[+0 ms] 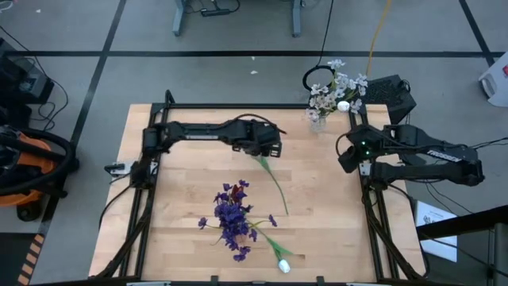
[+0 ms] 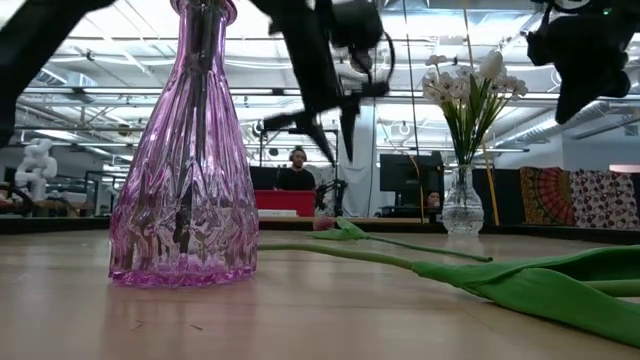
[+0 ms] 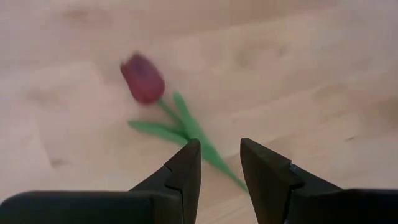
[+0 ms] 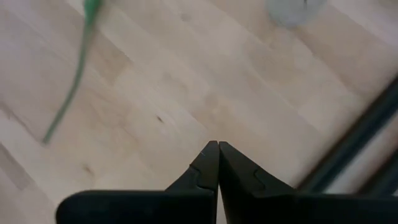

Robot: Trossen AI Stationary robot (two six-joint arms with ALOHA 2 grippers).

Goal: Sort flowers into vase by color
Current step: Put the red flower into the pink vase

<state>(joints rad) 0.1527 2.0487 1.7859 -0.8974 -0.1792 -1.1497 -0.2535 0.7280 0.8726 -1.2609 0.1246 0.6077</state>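
Note:
A dark red tulip (image 3: 143,78) lies flat on the table, its green stem (image 1: 274,181) running toward the near edge. My left gripper (image 3: 221,163) hovers open above it near mid-table (image 1: 268,149), one finger on each side of the stem, clear of the wood in the low view (image 2: 340,150). Purple blossoms (image 1: 232,218) stand in a pink glass vase (image 2: 185,150). A white tulip (image 1: 283,264) lies by the near edge. White flowers (image 1: 337,87) stand in a clear vase (image 2: 462,205) at the far right corner. My right gripper (image 4: 217,149) waits shut at the right side (image 1: 348,159).
Bare wood stretches between the red tulip and the clear vase. Dark frame rails (image 1: 373,214) run along the table's left and right sides. Long green leaves (image 2: 540,290) lie on the table close to the low camera. A person (image 2: 297,175) sits far off in the room.

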